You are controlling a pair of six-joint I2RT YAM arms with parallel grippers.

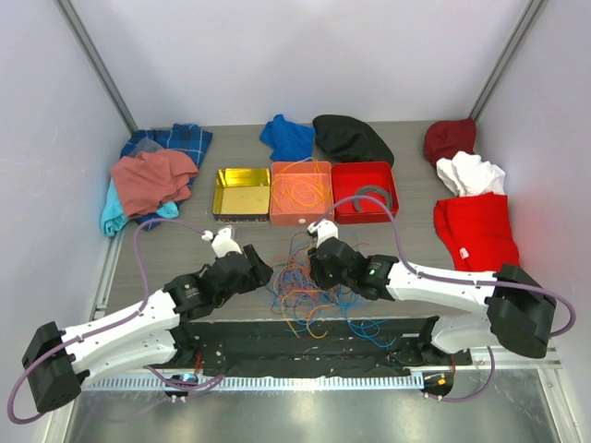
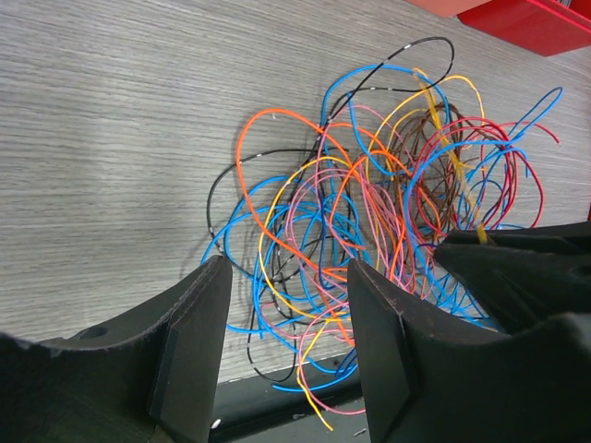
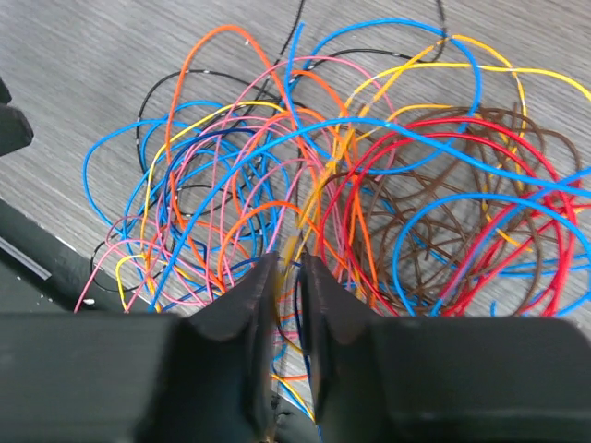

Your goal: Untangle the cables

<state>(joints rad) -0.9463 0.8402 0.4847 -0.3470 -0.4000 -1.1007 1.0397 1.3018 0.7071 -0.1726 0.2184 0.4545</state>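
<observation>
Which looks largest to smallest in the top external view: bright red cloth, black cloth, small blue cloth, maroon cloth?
1. bright red cloth
2. black cloth
3. small blue cloth and maroon cloth: these look too alike in size to rank.

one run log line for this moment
cables: one tangled heap on table | left gripper: open, over heap edge | right gripper: pinching yellow cable

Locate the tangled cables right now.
Top view: the cables lie centrally, on the near side of the orange tray, with the left claw at their left edge and the right claw down among them.
</observation>
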